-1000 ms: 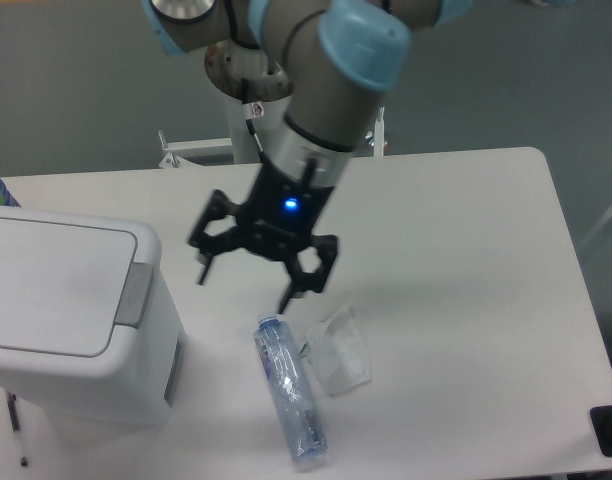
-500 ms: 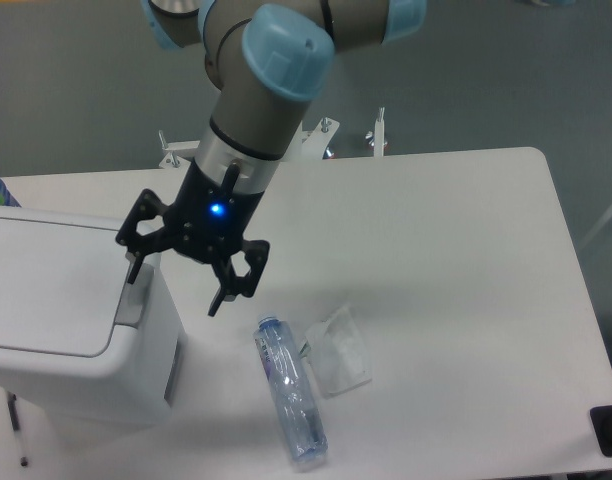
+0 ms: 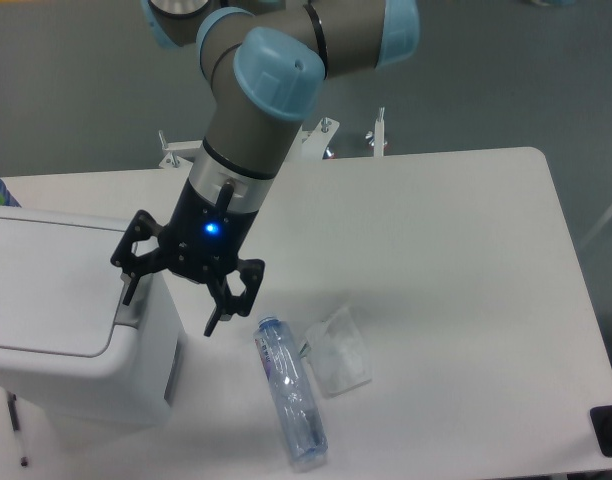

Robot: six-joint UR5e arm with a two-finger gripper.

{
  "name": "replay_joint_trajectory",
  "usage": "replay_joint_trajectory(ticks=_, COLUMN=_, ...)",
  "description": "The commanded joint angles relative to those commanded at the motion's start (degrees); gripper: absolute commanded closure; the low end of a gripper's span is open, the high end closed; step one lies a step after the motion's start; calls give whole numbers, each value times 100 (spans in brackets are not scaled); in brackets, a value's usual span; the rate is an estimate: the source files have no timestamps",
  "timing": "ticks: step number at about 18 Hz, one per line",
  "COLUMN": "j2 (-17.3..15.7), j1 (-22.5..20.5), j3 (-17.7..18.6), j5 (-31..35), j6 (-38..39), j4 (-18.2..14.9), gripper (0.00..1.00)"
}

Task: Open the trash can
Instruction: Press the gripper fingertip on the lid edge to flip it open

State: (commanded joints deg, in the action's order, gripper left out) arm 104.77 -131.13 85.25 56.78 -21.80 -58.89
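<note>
The trash can (image 3: 56,310) is a large white boxy bin at the left of the table, its flat lid down. Its grey push tab (image 3: 129,308) runs along the lid's right edge, partly covered by my gripper. My gripper (image 3: 173,314) hangs open over the bin's right edge. One fingertip is above the tab and the other is out past the bin's side, above the table. Nothing is between the fingers. A blue light glows on the wrist.
A clear plastic bottle (image 3: 290,390) lies on the white table (image 3: 456,250) just right of the bin. A crumpled clear plastic piece (image 3: 338,350) lies beside it. A dark object (image 3: 610,430) sits at the table's front right corner.
The arm has swung left from above the bottle to the bin's right edge and dropped slightly lower. The gripper stays open.
</note>
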Motion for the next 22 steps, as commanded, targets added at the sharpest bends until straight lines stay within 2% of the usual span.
replay_joint_trajectory(ticks=22, j2=26, j1=0, j3=35, j5=26, j6=9, j4=70, gripper=0)
